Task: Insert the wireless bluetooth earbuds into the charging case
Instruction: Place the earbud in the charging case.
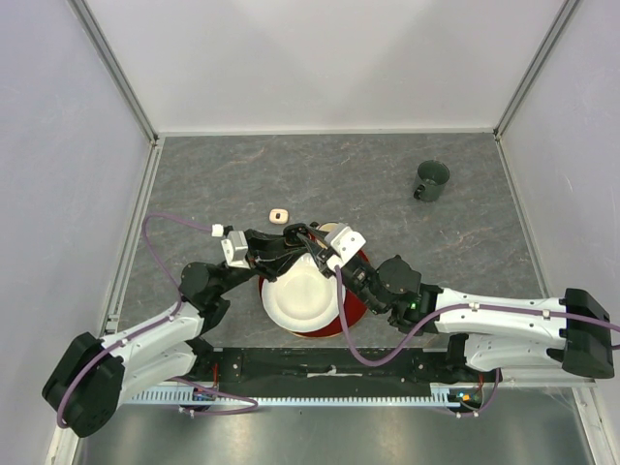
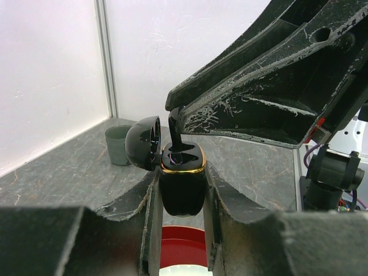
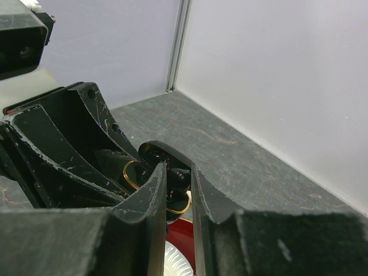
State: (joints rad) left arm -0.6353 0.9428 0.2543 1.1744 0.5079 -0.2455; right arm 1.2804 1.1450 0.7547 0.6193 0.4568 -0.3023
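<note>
A glossy black charging case [image 2: 182, 187] with a gold rim stands upright between my left gripper's [image 2: 182, 172] fingers, which are shut on it. Its round lid [image 2: 144, 142] hangs open to the left. From above, my right gripper [image 3: 179, 183] is shut on a black earbud [image 3: 180, 179], whose stem [image 2: 174, 131] points down into the case's open top. In the top view both grippers meet over the bowl, left gripper [image 1: 294, 239] and right gripper [image 1: 313, 244] tip to tip. No other earbuds show.
Under the grippers sits a red bowl [image 1: 356, 312] with a white paper plate [image 1: 298, 300] in it. A small pale object [image 1: 279, 214] lies on the table just behind. A dark green cup [image 1: 431, 180] stands at the back right. White walls enclose the table.
</note>
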